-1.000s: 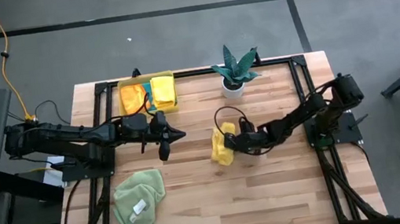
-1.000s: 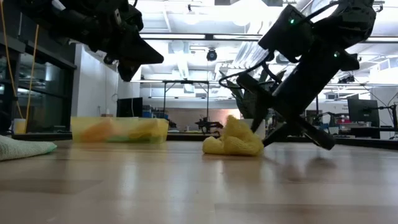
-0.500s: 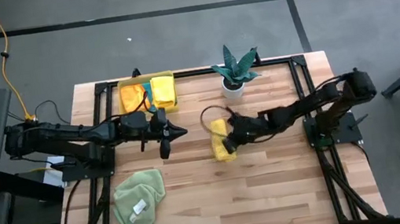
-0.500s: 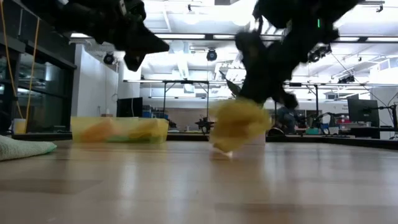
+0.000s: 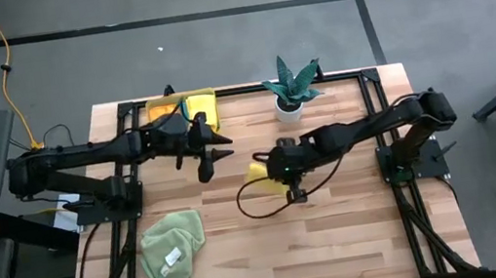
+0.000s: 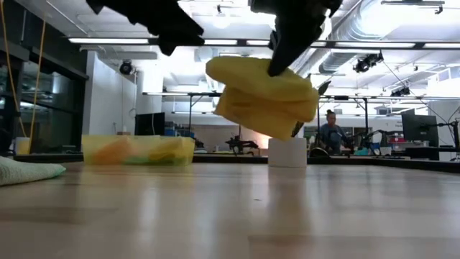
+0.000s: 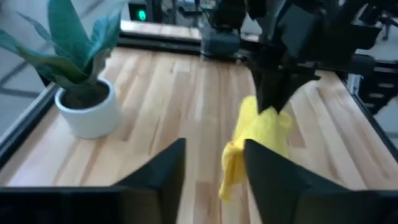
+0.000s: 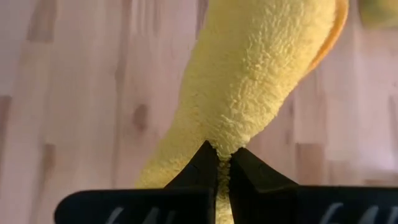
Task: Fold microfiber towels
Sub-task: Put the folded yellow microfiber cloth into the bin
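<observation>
A yellow microfiber towel (image 6: pixel 262 97) hangs bunched above the middle of the table, with my right gripper (image 8: pixel 221 163) shut on it; from above only a bit of the towel (image 5: pixel 258 170) shows beside that gripper (image 5: pixel 281 172). My left gripper (image 7: pixel 214 174) hovers open to the towel's left, pointing at it, its fingers apart and touching nothing (image 5: pixel 225 145). A light green towel (image 5: pixel 173 249) lies crumpled flat on the table near the front left. My right gripper pinches a bunched fold at the yellow towel's top (image 8: pixel 231 144) between its two fingers. The fingers (image 7: pixel 273 93) come from above, slanting down. The towel hangs below them in a thick drooping roll, clear of the table (image 6: pixel 251 115).
A translucent yellow bin (image 6: pixel 136 150) with orange and yellow cloths stands at the far left, partly under my left arm (image 5: pixel 183 109). A potted plant (image 5: pixel 292 88) in a white pot (image 6: pixel 287 152) stands at the far middle. Bare wood lies in front of the hanging towel.
My right gripper has taken hold of the yellow towel, which lay crumpled on the table, rolled its wrist and risen; the towel now hangs clear. My left gripper has risen, moved a little toward the far edge, and opened.
</observation>
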Motion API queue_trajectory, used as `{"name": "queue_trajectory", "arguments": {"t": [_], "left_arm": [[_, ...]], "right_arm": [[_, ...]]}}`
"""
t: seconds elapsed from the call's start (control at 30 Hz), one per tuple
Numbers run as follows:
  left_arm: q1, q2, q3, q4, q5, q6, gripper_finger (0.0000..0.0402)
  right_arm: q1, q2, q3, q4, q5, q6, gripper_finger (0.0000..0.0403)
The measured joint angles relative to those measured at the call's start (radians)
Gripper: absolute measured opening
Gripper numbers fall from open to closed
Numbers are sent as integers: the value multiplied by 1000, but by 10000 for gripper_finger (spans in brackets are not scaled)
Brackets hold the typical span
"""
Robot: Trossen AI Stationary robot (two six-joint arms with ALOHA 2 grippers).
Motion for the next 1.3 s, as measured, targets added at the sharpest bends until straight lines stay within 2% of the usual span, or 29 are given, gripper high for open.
{"name": "queue_trajectory", "arguments": {"t": [0.1,0.23,0.33,0.47,0.7,0.9,1.07,1.17,1.3], "left_arm": [[0,44,65,-58,39,2,200],[-12,127,146,-117,156,6,252],[-29,208,197,-160,188,22,273],[-53,303,243,-186,190,103,281],[-91,404,267,-194,159,185,281],[-119,451,267,-190,10,256,282],[-123,459,267,-205,-10,277,275],[-122,459,267,-207,-11,279,248],[-120,459,267,-221,-21,314,165]], "right_arm": [[0,26,38,-34,29,-66,0],[-3,55,62,-47,35,-111,0],[-3,65,71,-46,35,-132,0],[-3,71,71,-42,35,-145,0],[-2,71,71,-41,34,-145,0],[-2,71,71,-35,34,-139,0],[-2,71,71,-26,34,-138,0],[-2,71,71,-26,34,-140,0],[-2,71,71,-25,34,-140,0]]}}
